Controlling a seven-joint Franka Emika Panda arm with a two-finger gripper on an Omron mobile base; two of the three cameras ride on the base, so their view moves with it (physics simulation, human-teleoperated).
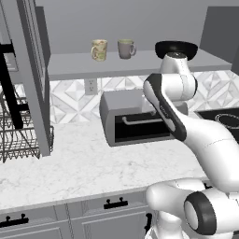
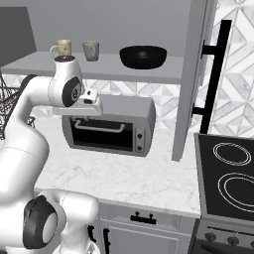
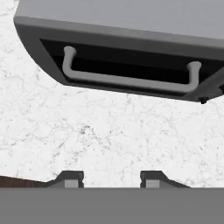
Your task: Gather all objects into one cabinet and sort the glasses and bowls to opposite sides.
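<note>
Cups [image 1: 99, 49] sit left and the black bowl [image 2: 143, 56] right on the cabinet shelf [image 2: 99, 69] — sorted apart; the gripper [image 3: 111, 179] hangs part-open, empty, over the counter [image 3: 109, 140]

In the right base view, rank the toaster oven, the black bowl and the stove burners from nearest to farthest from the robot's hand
From the hand:
1. Toaster oven, just below and behind it on the counter.
2. Black bowl, up on the shelf, to the right.
3. Stove burners, far right.

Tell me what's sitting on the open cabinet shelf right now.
On the cabinet shelf: a cream floral cup, a taupe cup, and a black bowl toward the right. In the left base view the robot's arm covers part of the bowl.
</note>
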